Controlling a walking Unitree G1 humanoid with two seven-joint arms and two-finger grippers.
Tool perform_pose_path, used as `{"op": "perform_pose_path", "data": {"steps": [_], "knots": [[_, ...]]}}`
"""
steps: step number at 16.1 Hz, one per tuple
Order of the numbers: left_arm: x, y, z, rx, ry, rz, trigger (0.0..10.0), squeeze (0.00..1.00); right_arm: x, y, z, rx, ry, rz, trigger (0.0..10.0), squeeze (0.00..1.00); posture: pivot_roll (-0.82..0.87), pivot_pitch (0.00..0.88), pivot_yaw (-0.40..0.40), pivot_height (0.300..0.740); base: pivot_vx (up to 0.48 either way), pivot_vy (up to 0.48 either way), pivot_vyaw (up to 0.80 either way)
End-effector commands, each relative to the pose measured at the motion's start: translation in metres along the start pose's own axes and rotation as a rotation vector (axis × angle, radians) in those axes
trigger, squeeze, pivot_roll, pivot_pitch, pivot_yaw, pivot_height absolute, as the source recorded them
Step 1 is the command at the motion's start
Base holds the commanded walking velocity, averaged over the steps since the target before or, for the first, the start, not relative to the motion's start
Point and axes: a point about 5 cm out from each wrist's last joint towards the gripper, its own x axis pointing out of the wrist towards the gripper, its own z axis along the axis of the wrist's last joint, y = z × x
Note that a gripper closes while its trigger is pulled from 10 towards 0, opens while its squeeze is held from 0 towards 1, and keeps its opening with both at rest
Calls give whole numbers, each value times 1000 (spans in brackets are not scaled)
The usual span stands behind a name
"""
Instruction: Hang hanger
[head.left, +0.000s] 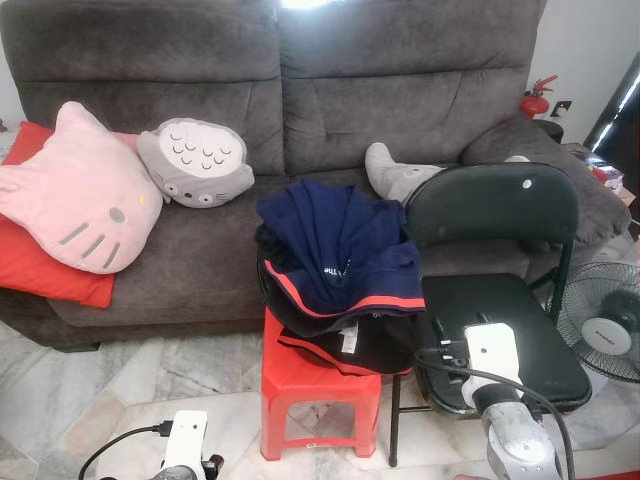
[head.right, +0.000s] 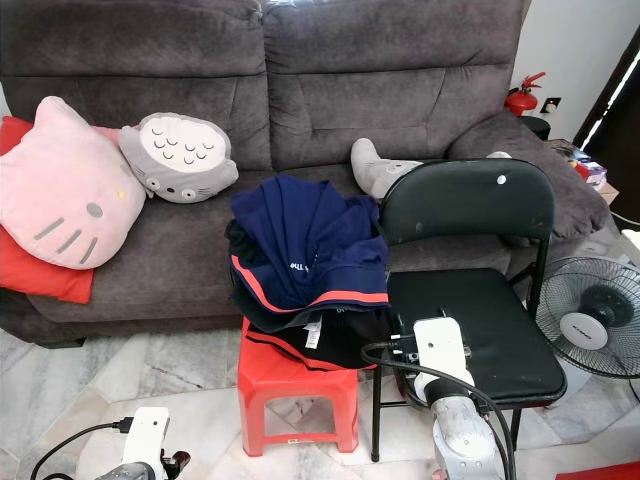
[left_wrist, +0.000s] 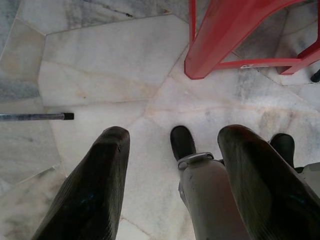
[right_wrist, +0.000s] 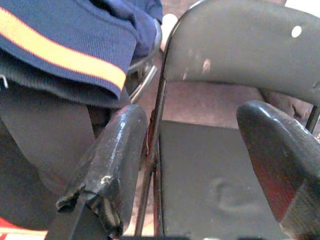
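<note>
a: where's the hanger?
b: a silvery curved wire (right_wrist: 144, 82) pokes out under the navy, orange-striped clothes (head.left: 340, 260), close by the chair (head.left: 490, 205) frame. it looks like a hanger's wire, but i can't tell for sure. the clothes are piled on a red stool (head.left: 320, 385) in front of the sofa (head.left: 200, 250).

a: and the arms?
b: the right arm reaches forward and low, with its wrist over the front of the chair seat. the right gripper (right_wrist: 192, 115) points at the chair back. its jaws are spread wide with nothing between them. the left arm sits low, and the left gripper (left_wrist: 176, 132) points down at the marble floor (left_wrist: 100, 65) beside a stool leg. its jaws are wide apart too, and empty.

a: any writing?
b: there's white lettering on the navy cloth and a label on the hub of the fan (head.left: 600, 322). both are too small to read.

a: the wire against the jaws?
b: it lies near the right gripper, just beyond the tip of the finger on the clothes side, and touches neither finger.
</note>
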Motion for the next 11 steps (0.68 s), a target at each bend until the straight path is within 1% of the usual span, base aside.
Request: {"op": "perform_pose_path", "data": {"steps": [1,4,8,9,11], "knots": [[0,1,-1,10,9,5,10000,0,0,1,1,14,-18,3,10000,0,-161,0,-5,740,0,0,0],[0,1,-1,14,9,4,10000,0,2,4,3,27,-42,35,10000,0,-156,0,-5,740,0,0,0],[0,1,-1,16,9,6,10000,0,6,8,1,10,-36,66,10000,0,-154,0,-5,740,0,0,0],[0,1,-1,18,9,5,10000,0,9,7,0,-39,-27,83,10000,0,-153,0,-5,740,0,0,0],[0,1,-1,19,9,5,10000,0,14,5,1,-68,-25,76,10000,0,-152,0,-6,740,0,0,0]]}}
